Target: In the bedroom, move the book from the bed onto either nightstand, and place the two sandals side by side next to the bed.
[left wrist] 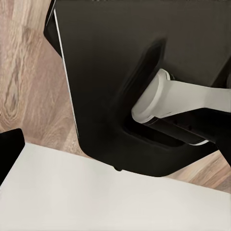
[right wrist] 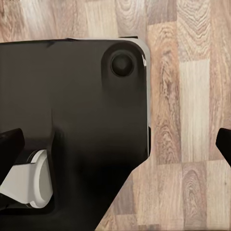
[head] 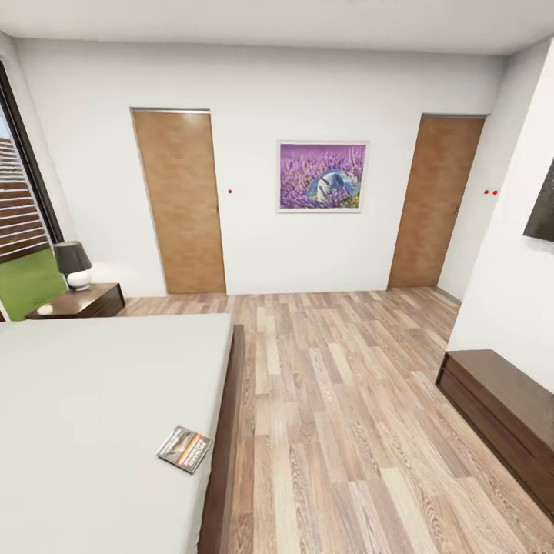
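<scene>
The book [head: 185, 448] lies flat on the white mattress of the bed [head: 92, 400], close to the bed's right edge and wooden side rail. A dark wooden nightstand [head: 81, 302] stands at the far left beyond the bed. The sandals are out of view. My left gripper [left wrist: 115, 156] hangs over the robot's black base, the floor and a strip of white mattress, with one dark fingertip [left wrist: 9, 154] at the frame's edge. My right gripper [right wrist: 115, 147] is open and empty above the base and the plank floor, its fingertips [right wrist: 10, 144] wide apart.
A black-shaded lamp [head: 73, 264] stands on the nightstand. A long dark cabinet [head: 500, 408] runs along the right wall. Two brown doors [head: 181, 200] flank a lavender picture [head: 323, 175] on the far wall. Wood floor [head: 346, 385] stretches between bed and cabinet.
</scene>
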